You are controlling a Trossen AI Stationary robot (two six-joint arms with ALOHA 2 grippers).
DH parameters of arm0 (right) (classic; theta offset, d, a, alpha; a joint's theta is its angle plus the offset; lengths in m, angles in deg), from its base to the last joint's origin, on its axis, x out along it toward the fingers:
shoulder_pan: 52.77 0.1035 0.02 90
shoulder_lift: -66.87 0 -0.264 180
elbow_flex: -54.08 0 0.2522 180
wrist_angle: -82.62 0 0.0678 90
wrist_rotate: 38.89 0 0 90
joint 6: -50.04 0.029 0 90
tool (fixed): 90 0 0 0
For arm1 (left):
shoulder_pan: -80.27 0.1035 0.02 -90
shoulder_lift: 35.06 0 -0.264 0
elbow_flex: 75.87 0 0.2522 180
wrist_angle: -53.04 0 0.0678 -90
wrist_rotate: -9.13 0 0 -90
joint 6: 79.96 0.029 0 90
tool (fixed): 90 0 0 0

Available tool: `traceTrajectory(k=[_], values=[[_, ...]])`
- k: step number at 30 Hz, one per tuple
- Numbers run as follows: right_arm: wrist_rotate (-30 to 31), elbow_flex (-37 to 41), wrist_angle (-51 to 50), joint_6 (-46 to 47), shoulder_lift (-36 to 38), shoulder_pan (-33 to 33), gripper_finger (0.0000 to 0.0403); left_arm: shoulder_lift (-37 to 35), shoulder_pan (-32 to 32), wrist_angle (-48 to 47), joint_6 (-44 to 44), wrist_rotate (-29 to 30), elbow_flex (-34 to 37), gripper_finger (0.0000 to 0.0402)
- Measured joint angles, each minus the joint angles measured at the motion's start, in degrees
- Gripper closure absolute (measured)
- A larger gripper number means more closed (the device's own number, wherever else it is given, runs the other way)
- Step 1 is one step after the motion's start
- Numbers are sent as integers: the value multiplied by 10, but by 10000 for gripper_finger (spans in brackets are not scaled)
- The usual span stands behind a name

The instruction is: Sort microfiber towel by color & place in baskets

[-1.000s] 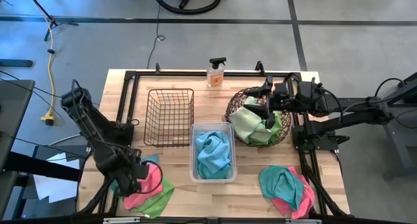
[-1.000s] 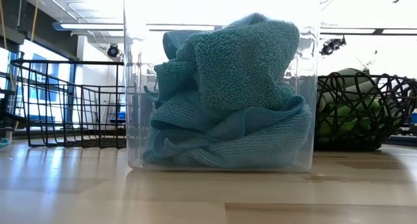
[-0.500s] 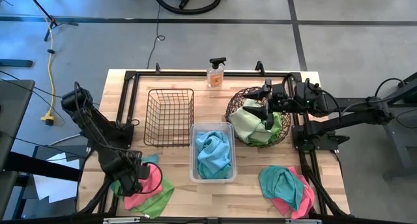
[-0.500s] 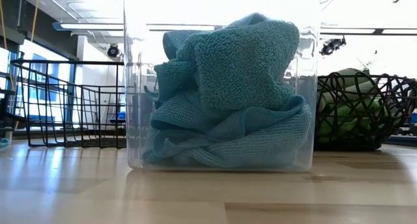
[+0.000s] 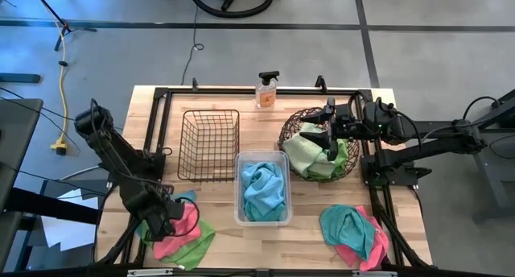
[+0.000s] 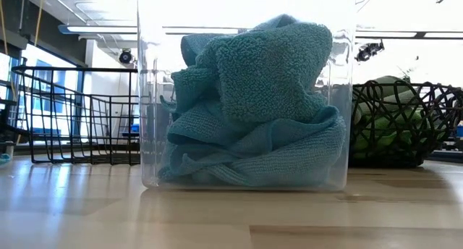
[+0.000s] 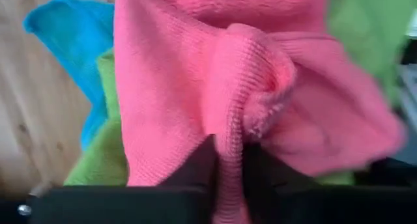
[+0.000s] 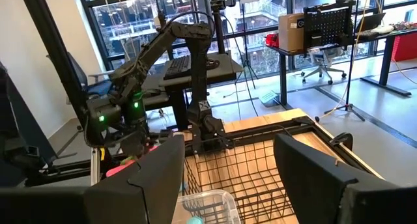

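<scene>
- From above: I've got the left tool (image 5: pixel 165 221) down on the pink towel (image 5: pixel 187 222) in the pile at the bench's (image 5: pixel 217 233) near-left corner. The right tool (image 5: pixel 328 132) sits over the woven basket (image 5: pixel 291 132), which holds green towels (image 5: pixel 304 154).
- Low cam: the clear tub (image 6: pixel 148 97) is stuffed with teal towels (image 6: pixel 260 111), with the wire basket (image 6: pixel 72 119) off to one side.
- Left wrist: fingers (image 7: pixel 199 168) pinched together on a fold of pink.
- Right wrist: fingers (image 8: pixel 159 175) spread apart, nothing between them.

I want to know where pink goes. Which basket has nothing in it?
The black wire basket holds no towels. The clear plastic tub holds teal towels, and the round woven basket holds green towels.
</scene>
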Motion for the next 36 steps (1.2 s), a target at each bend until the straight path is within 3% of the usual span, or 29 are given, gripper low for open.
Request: traceTrajectory(k=[6, 13, 19, 23, 31, 36], values=[[0, 0, -3, 0, 0, 0, 167, -78, 13, -10, -28, -35, -26, 398], [1, 0, -3, 0, 0, 0, 167, -201, 67, -9, -60, -39, -107, 400], [1, 0, -3, 0, 0, 0, 167, -258, 131, -8, -61, 38, -182, 401], [3, 0, -3, 0, 0, 0, 167, -264, 183, -2, -4, 97, -231, 401], [3, 0, -3, 0, 0, 0, 167, -248, 290, -1, 145, 119, -338, 401], [5, 0, 5, 1, 0, 0, 167, -239, 341, 42, 264, 197, -375, 401]])
